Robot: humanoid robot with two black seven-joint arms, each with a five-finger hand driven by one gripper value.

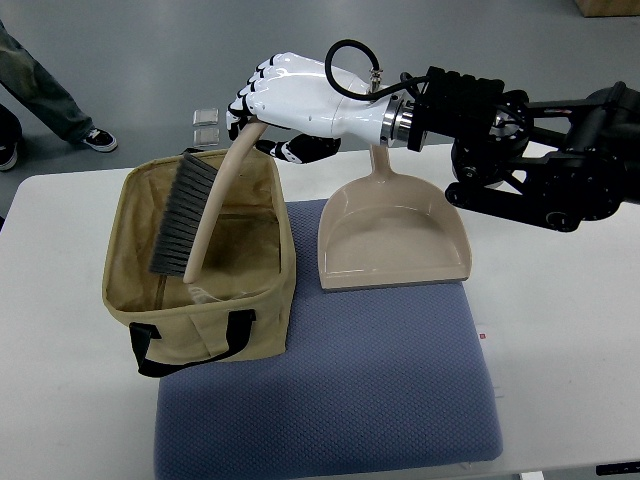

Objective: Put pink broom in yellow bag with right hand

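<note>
broom [200, 215], pale pink handle and grey bristles, hangs slanted over the open yellow bag [200, 335]; its long axis runs from the right hand [290, 100] at upper right down-left, lower end about at the bag's opening, well above its floor. fingers [250, 95] are clamped around the handle's top, above the bag's far rim. dustpan [392, 235] lies just beside the bag on the blue mat [340, 390].

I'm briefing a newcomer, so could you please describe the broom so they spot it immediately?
Find the blue mat on the white table; on its left edge stands an open tan bag. The broom slants over it, held by the right hand: pale handle, grey bristles, unlike the bristleless dustpan.
</note>
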